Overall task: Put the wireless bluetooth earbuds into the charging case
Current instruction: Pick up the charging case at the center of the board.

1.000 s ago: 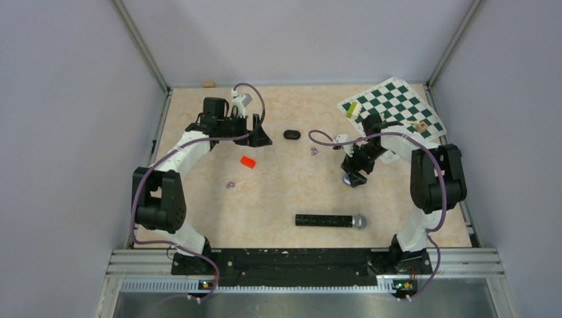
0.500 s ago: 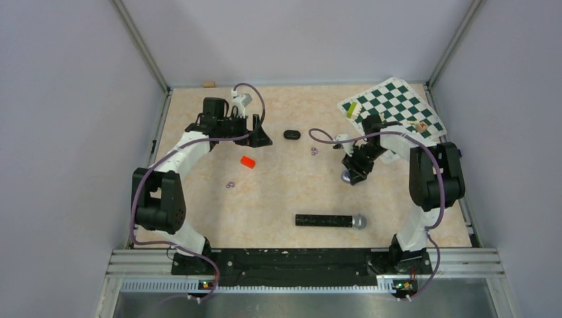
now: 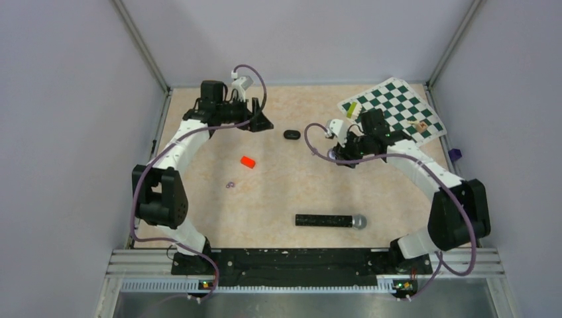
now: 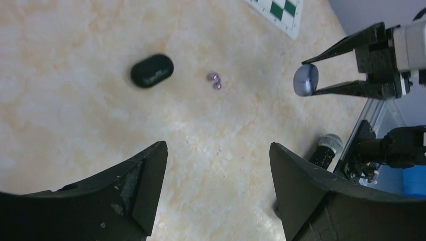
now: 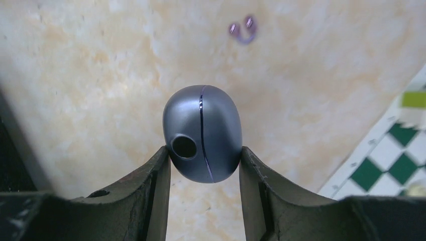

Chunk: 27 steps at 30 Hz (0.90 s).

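Tabletop (image 3: 278,192): charging case (image 3: 291,134), microphone (image 3: 330,220); grey disc (image 5: 202,133) held above it

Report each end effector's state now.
Left end effector: open, empty.
Right end effector: shut on the grey-blue disc.

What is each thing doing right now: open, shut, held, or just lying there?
left gripper: open, empty.
right gripper: shut on the grey-blue disc.
grey-blue disc: held in the air, pinched at both sides.
charging case: lid shut, lying flat.
microphone: lying on its side.
red block: lying loose, untouched.
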Each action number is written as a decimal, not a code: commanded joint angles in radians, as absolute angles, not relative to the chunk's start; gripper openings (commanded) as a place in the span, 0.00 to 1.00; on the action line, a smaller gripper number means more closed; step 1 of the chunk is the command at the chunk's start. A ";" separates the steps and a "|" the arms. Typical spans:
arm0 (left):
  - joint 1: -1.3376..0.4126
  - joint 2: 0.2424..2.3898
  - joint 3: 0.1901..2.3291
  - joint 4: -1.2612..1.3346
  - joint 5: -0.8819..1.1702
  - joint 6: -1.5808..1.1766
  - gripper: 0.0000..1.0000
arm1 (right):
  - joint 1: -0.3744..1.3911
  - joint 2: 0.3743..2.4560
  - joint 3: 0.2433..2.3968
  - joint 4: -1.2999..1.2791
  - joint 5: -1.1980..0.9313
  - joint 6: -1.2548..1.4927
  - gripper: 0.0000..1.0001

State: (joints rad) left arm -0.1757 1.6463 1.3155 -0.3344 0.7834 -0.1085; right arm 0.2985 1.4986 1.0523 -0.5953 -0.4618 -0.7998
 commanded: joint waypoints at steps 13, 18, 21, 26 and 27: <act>-0.399 1.660 1.314 -0.023 0.884 -0.348 0.79 | 0.550 1.241 0.947 -0.052 -0.321 -0.577 0.15; -0.452 1.651 1.310 -0.018 0.884 -0.335 0.79 | 0.560 1.195 0.899 -0.032 -0.309 -0.599 0.15; -0.468 1.653 1.311 -0.017 0.882 -0.331 0.79 | 0.560 1.186 0.892 -0.034 -0.323 -0.598 0.15; -0.484 1.663 1.305 -0.018 0.875 -0.322 0.77 | 0.563 1.184 0.885 -0.033 -0.353 -0.593 0.15; -0.487 1.664 1.305 -0.018 0.875 -0.322 0.77 | 0.564 1.184 0.884 -0.031 -0.357 -0.591 0.15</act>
